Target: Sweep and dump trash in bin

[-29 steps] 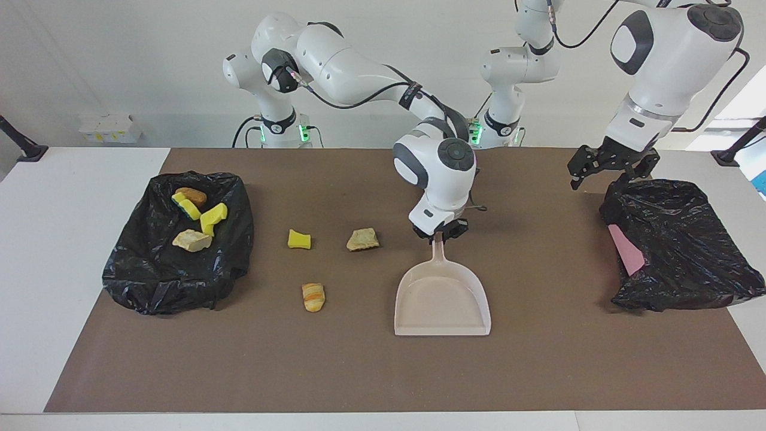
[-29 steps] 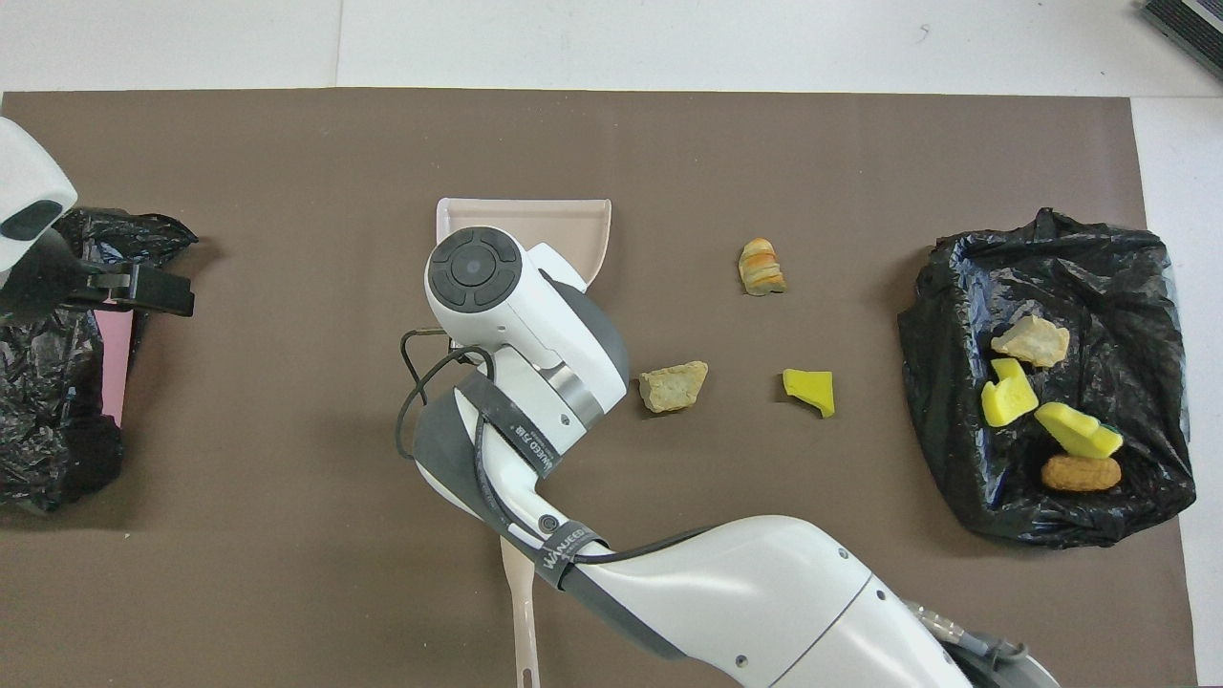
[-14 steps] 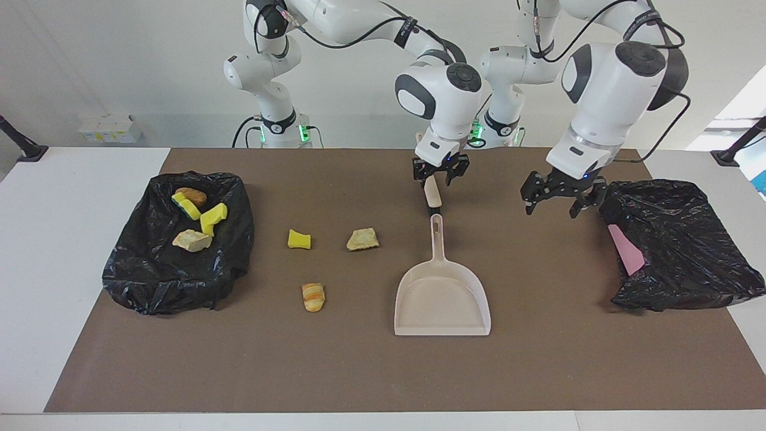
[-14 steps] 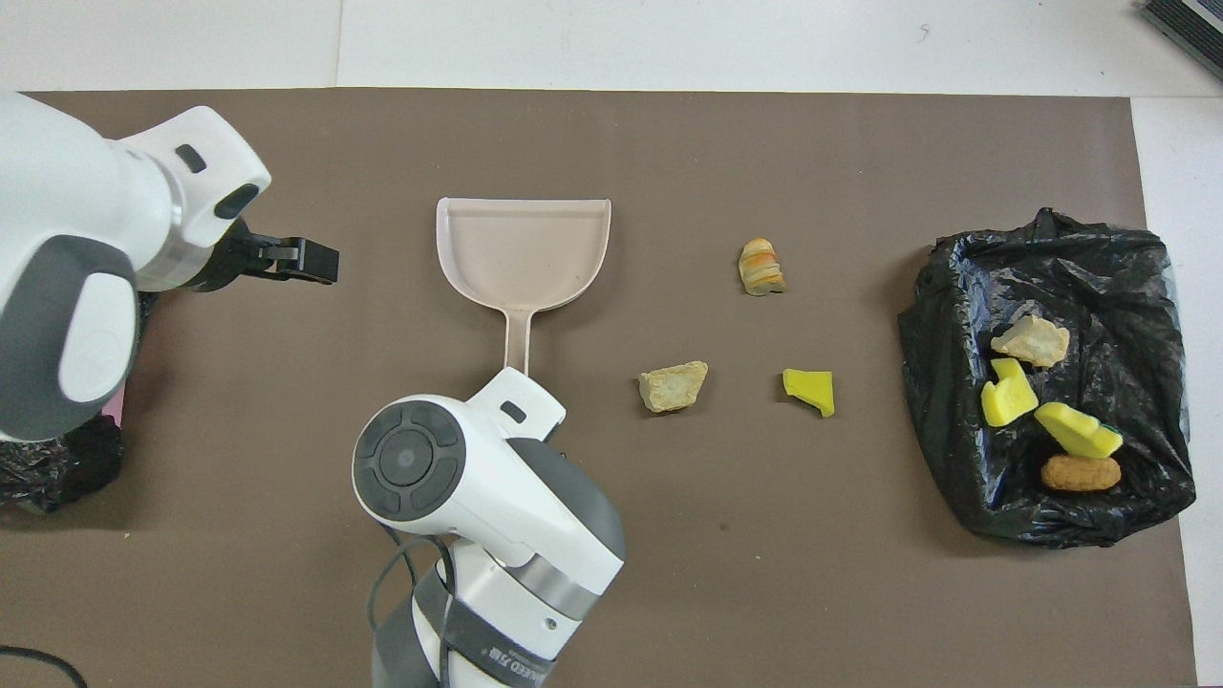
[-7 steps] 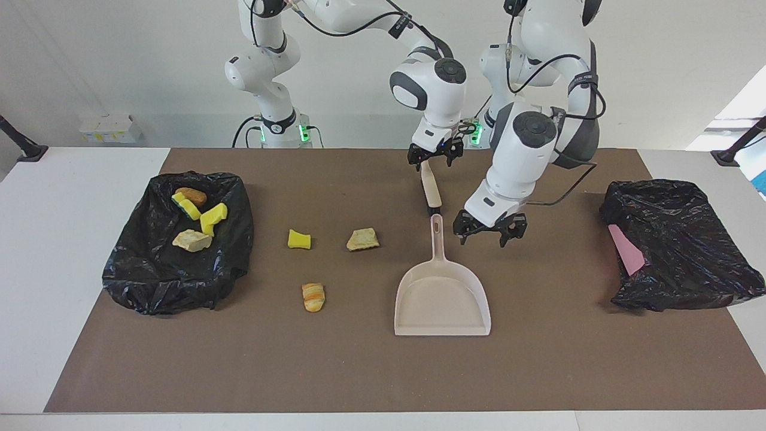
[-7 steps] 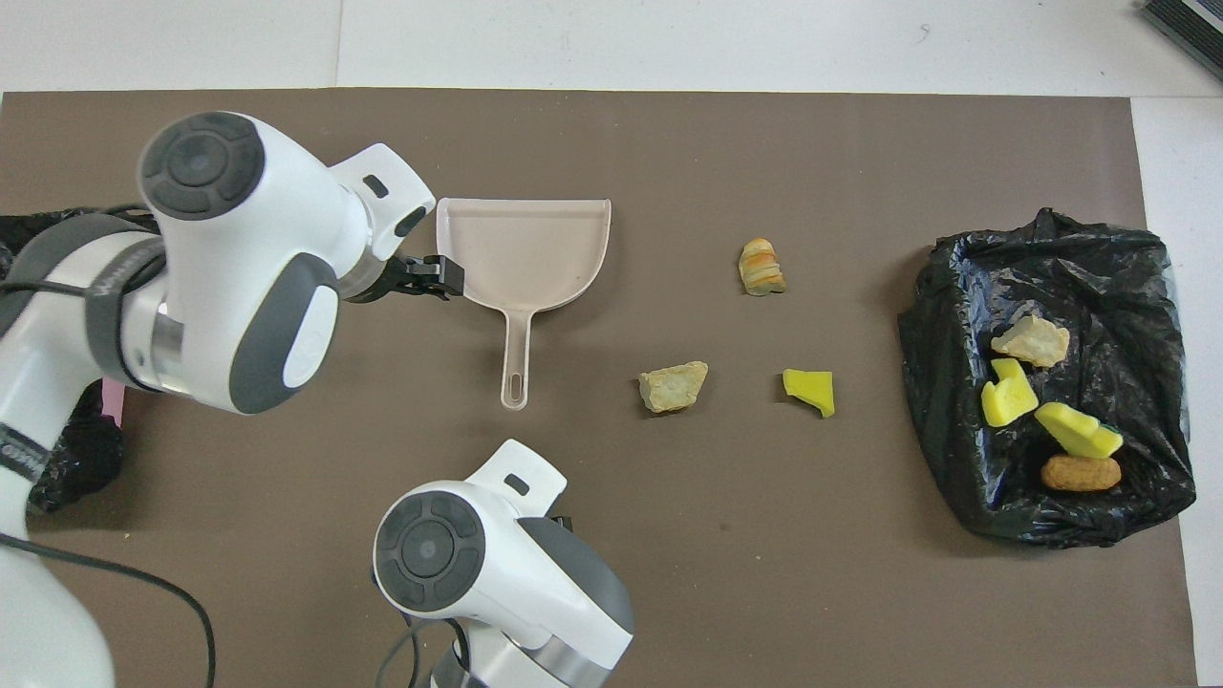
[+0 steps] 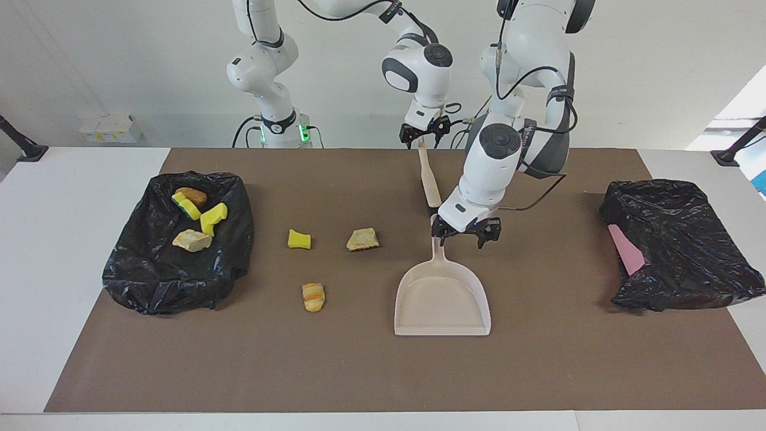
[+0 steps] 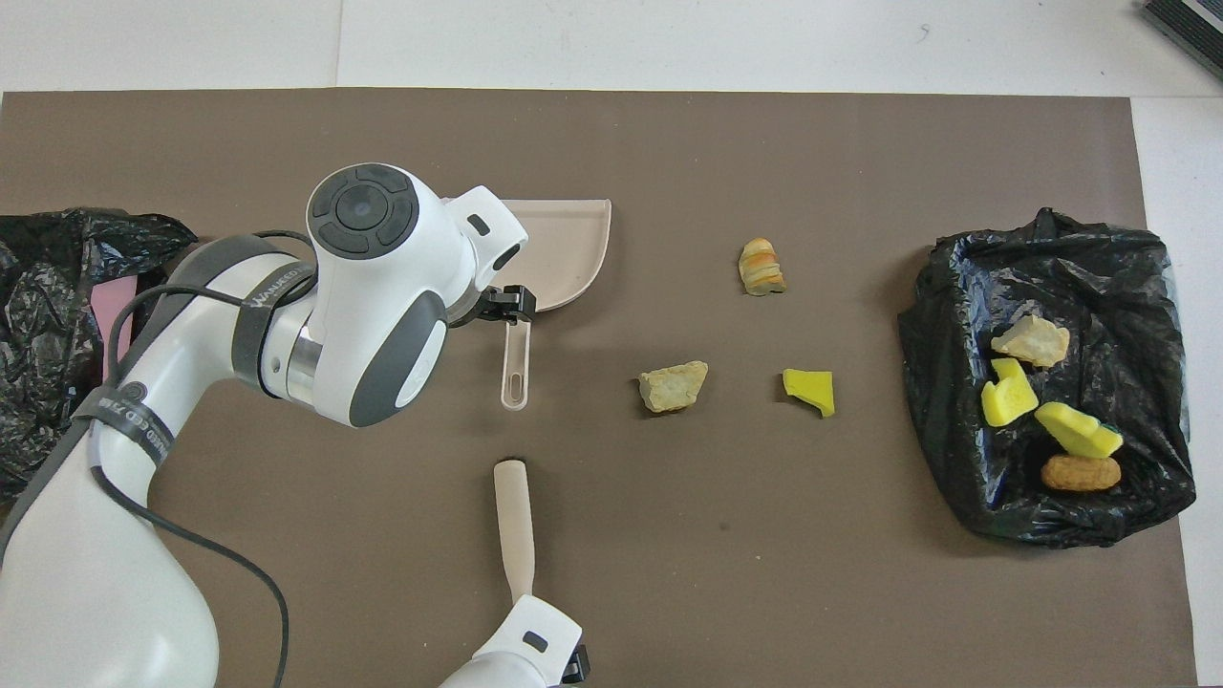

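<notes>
A white surface (image 7: 72, 251) carries a brown mat (image 7: 538, 371) that covers most of it, leaving white margins at both ends. A plain white wall (image 7: 119, 60) rises past the mat's robot-side edge, with a small white box (image 7: 111, 127) bearing yellow marks at its foot. Black clamp arms (image 7: 21, 143) stand at the surface's two corners by the wall, and bright daylight comes in at the window (image 7: 742, 105) near one of them.

Mat (image 7: 568, 359): brown. Dustpan (image 7: 441, 299): pale pink-beige. Brush handle (image 7: 429, 182): beige. Bags (image 7: 173, 269): glossy black. Scraps (image 7: 299, 239): bright yellow or tan; one (image 7: 313, 296) orange-striped. Flat piece (image 7: 626, 250): pink. Arms (image 7: 497, 161): white, grey joints.
</notes>
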Controlling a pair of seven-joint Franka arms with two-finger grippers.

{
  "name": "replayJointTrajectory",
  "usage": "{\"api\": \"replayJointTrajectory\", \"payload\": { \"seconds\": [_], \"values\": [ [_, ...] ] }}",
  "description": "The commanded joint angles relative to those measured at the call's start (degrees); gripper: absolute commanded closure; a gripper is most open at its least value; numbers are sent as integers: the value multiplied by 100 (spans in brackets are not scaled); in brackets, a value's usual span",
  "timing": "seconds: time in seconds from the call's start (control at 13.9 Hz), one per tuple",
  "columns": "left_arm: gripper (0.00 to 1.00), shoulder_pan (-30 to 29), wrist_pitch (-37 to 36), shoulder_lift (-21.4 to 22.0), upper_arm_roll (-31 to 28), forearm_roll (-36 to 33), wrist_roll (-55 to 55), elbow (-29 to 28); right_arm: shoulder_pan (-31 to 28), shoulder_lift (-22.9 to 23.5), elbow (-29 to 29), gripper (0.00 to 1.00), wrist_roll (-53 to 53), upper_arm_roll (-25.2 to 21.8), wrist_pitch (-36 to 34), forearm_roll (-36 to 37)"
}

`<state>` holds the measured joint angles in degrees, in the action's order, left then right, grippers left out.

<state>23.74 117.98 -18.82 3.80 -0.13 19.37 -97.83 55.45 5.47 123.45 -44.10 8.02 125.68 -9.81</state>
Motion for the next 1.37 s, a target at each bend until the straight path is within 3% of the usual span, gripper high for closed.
{"api": "replayJointTrajectory", "payload": {
  "seconds": [0.0,0.36,0.5,0.58,0.65,0.72,0.79,0.86,1.29],
  "values": [
    [0,166,295,19,-73,-119,102,-280,71,-204,451,5,-117,-11,465,-153],
    [0,385,392,-25,-72,-119,102,-509,36,-186,496,38,-82,-11,510,-153],
    [0,447,419,-43,-64,-84,111,-562,1,-160,478,45,-73,-20,519,-153],
    [12,447,393,-43,-64,-75,111,-562,-8,-151,469,51,-64,-20,528,-153],
    [35,464,358,-43,-64,-75,120,-562,1,-151,461,62,-73,-20,528,-153],
    [63,464,358,-43,-64,-58,120,-580,1,-142,434,74,-82,-20,528,-153],
    [97,473,392,-34,-55,-57,120,-684,1,-134,417,86,-82,-20,536,-144],
    [100,473,358,-25,-55,-57,59,-711,1,-125,408,99,-90,-28,537,-135],
    [100,141,-37,369,-125,-137,-450,-624,10,-343,399,100,-687,-55,475,102]
  ]
}}
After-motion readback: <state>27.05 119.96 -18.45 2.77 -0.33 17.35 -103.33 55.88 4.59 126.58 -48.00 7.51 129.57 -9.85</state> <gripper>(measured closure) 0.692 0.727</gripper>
